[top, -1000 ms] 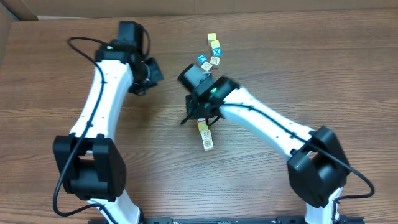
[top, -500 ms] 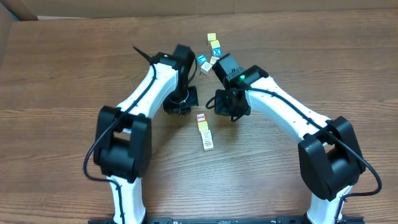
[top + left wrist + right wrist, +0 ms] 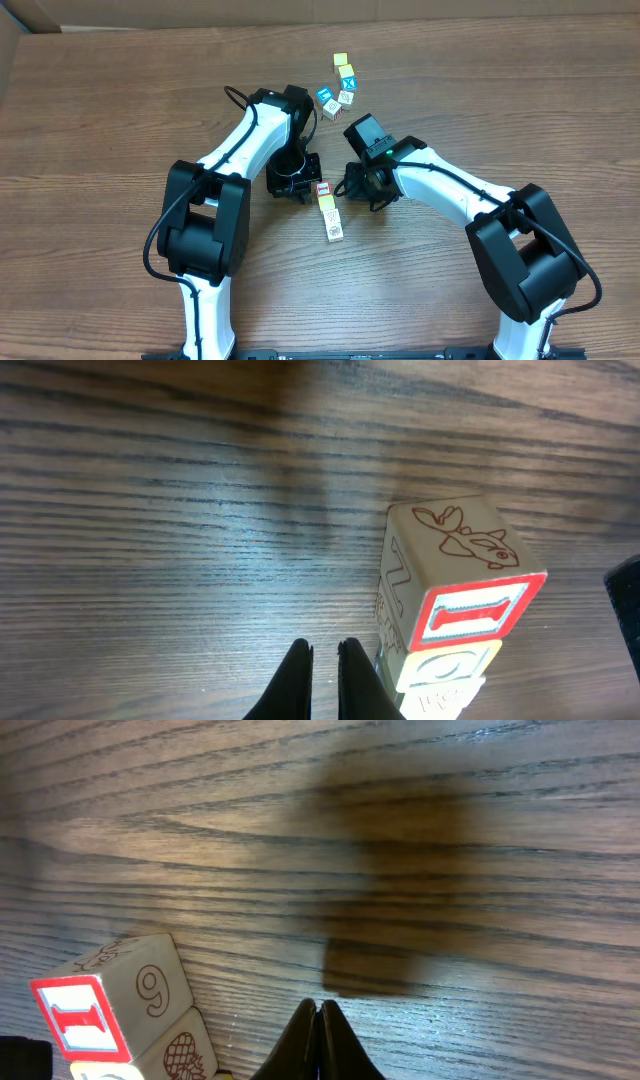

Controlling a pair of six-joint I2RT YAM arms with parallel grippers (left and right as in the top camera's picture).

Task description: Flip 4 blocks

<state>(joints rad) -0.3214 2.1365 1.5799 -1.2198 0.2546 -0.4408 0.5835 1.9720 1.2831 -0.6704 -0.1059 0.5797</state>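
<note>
On the wooden table (image 3: 100, 120), centre: a short row of blocks (image 3: 329, 212), touching end to end, lying between the two grippers and running toward the arm bases.
- Red-and-white block (image 3: 470, 610): far end of the row, red-bordered white face with a red letter, fish print on an adjoining face, a 9 on another.
- Yellow-marked block (image 3: 450, 665): next in the row, touching the first.
- Remaining blocks: pale; from overhead their count is probably two, though the joints are hard to make out.
- Left gripper (image 3: 324, 646): fingers pressed together, holding nothing, tips over bare wood just beside the red-and-white block.
- Right gripper (image 3: 317, 1008): fingers fully closed, empty, on the opposite side of that block, slightly apart.
- Loose cubes (image 3: 340, 85): blue and yellow faces, clustered beyond the arms.
</note>
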